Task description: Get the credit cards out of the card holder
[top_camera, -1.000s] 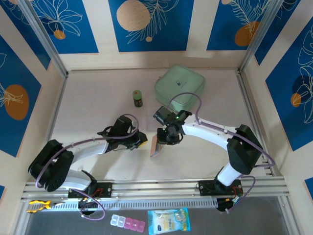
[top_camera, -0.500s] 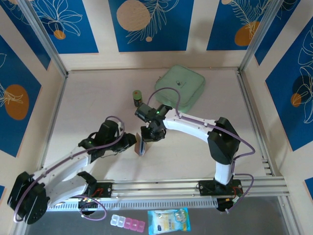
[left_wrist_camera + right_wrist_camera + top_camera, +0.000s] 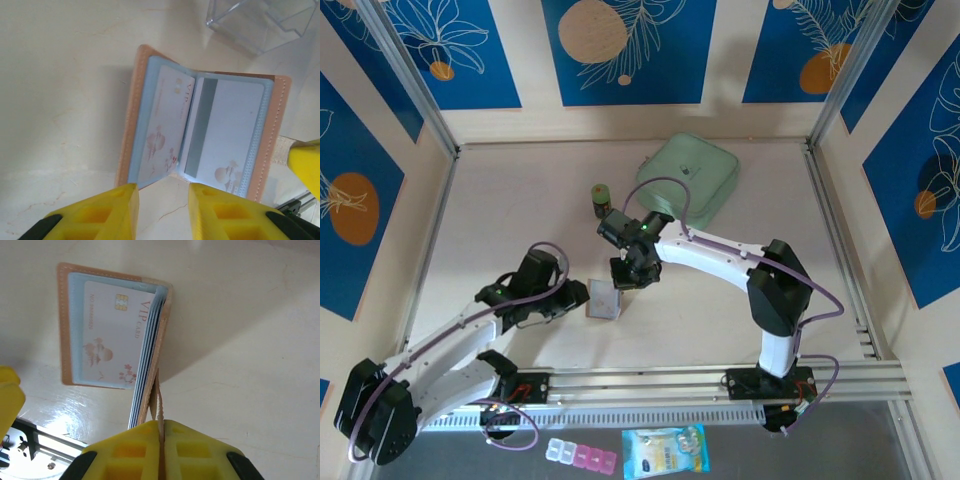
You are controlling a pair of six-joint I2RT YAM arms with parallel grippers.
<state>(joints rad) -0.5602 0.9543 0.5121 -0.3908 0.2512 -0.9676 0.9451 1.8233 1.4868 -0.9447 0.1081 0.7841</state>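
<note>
nearest, outside the rail (image 3: 640, 385): pill box (image 3: 582, 455) and blue-printed sachet (image 3: 665, 452), side by side, off the table (image 3: 500, 200).

mid-table, a little left of centre: card holder (image 3: 604, 298), hanging open, flanked by both tools.

left gripper (image 3: 582, 297) low at the holder's left edge. seen from the left wrist: yellow fingers (image 3: 120, 210) parted, bare tabletop in the gap, nothing held, tips just short of the holder's nearest edge.

right gripper (image 3: 625, 284) closed at the holder's far right side. seen from the right wrist: fingers (image 3: 130, 440) pressed together on a thin leather edge of the card holder, that side lifted, other cover hanging open, pocket pages fanned between.

credit cards (image 3: 167, 125) tucked in the see-through pockets: one with vip lettering, one with a grey stripe.

clear box (image 3: 260, 20) near one holder corner, apart from it.

farther back: small green bottle (image 3: 603, 201), then mint-green zip case (image 3: 688, 178) near the back wall.

open tabletop wide to the left and to the right of the holder.
</note>
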